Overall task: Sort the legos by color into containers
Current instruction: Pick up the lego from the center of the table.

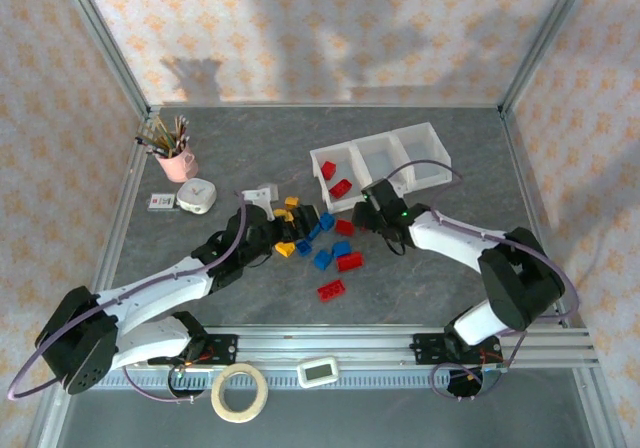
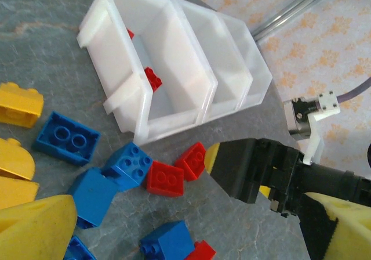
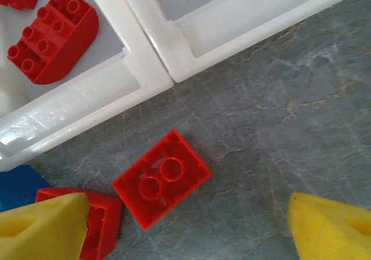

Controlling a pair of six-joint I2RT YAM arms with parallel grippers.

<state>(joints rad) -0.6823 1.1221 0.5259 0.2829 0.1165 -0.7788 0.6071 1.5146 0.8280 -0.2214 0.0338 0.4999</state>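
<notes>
Red, one brick (image 3: 161, 186) lies on the counter (image 3: 278, 115) just beside the containers (image 3: 145, 45), between the wide-spread fingers of our right claw (image 3: 185, 222). We see our left claw (image 2: 185, 231) spread too, above loose legos (image 1: 322, 236) near the containers.

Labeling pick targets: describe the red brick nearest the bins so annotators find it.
Start at the row of three white bins; the left one holds red bricks. Just outside that bin's front wall, under the open right gripper, lies a red brick. It shows two rings on top, while the red one beside it sits partly under a yellow finger.
</notes>
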